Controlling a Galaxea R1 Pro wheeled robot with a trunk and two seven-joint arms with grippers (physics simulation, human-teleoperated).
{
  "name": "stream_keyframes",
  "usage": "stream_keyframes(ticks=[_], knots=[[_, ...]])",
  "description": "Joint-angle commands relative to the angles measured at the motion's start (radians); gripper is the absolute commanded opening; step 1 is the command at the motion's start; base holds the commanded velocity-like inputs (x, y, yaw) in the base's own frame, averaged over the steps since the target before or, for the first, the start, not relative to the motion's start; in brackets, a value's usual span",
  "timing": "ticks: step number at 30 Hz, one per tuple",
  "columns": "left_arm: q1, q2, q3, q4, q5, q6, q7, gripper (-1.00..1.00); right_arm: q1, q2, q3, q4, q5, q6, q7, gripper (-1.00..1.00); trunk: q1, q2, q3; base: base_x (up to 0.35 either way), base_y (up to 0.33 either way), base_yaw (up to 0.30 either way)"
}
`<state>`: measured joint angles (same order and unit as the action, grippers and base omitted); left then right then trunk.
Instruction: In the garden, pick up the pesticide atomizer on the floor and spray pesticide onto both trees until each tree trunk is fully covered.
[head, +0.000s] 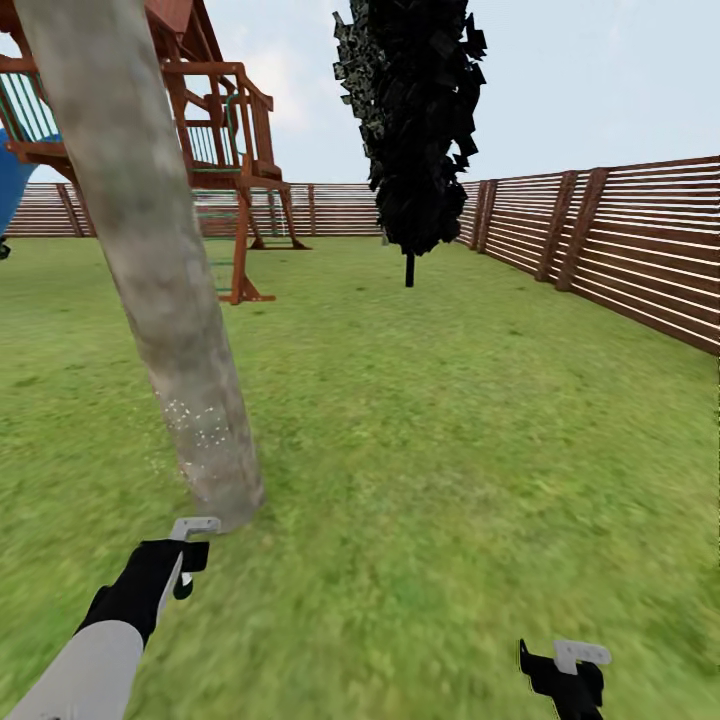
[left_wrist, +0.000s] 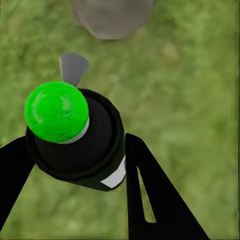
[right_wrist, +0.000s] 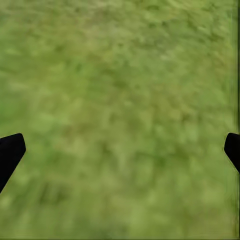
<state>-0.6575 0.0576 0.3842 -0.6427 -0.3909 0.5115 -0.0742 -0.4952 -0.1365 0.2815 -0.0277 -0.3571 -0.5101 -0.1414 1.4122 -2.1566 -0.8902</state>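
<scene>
My left gripper (left_wrist: 75, 150) is clamped on the pesticide atomizer (left_wrist: 80, 145), a dark bottle with a white band sitting between my 2 black fingers (left_wrist: 150, 195). In the left wrist view its cap shows bright green, and a small grey nozzle piece juts beyond it toward the base of the tree trunk (left_wrist: 112, 17). From the head view, my left gripper (head: 185, 560) hangs just short of that trunk (head: 150, 250), which rises straight ahead of the tool and leans away to the upper left; a patch of fine white speckles marks the bark low down, just above the gripper. Lawn (head: 450, 420) lies under and all around the tool.

My right gripper (head: 570, 680) hangs low over grass, well apart from the left one, jaws spread wide with nothing between them; its fingertips (right_wrist: 10, 152) sit at opposite edges of the right wrist view.

Far beyond the tool stands a second tree (head: 415, 120) with dark jagged foliage, near the slatted fence (head: 620, 250). A wooden play tower (head: 225, 150) stands behind the near trunk.
</scene>
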Motion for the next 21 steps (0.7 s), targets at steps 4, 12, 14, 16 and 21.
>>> stream_keyframes(ticks=[4, 12, 14, 16, 21], knots=[[-0.001, 0.003, 0.005, 0.000, -0.005, 0.004, 0.020, -1.00, 0.000, 0.000, 0.008, -0.001, -0.005, -0.001, -0.004, 1.00, 0.000, 0.000, -0.001, 0.107, -0.270, 0.000], [-0.001, -0.002, 0.037, 0.001, 0.003, 0.002, 0.027, -1.00, 0.000, 0.001, 0.009, -0.001, -0.005, -0.001, -0.004, 1.00, 0.000, 0.000, -0.001, 0.232, -0.196, 0.138], [-0.001, -0.002, 0.038, 0.001, 0.003, 0.002, 0.027, -1.00, 0.000, 0.001, 0.009, -0.001, -0.005, -0.001, -0.004, 1.00, 0.000, 0.000, -0.001, 0.263, -0.171, 0.274], [-0.001, -0.002, 0.038, 0.001, 0.003, 0.002, 0.027, -1.00, 0.000, 0.002, 0.010, -0.001, -0.005, -0.001, -0.004, 1.00, 0.000, 0.000, -0.001, 0.264, -0.171, 0.277], [-0.001, -0.002, 0.038, -0.001, 0.003, 0.002, 0.027, -1.00, 0.000, 0.002, 0.010, -0.001, -0.005, -0.001, -0.003, 1.00, 0.000, 0.000, -0.001, 0.215, -0.199, 0.157]])
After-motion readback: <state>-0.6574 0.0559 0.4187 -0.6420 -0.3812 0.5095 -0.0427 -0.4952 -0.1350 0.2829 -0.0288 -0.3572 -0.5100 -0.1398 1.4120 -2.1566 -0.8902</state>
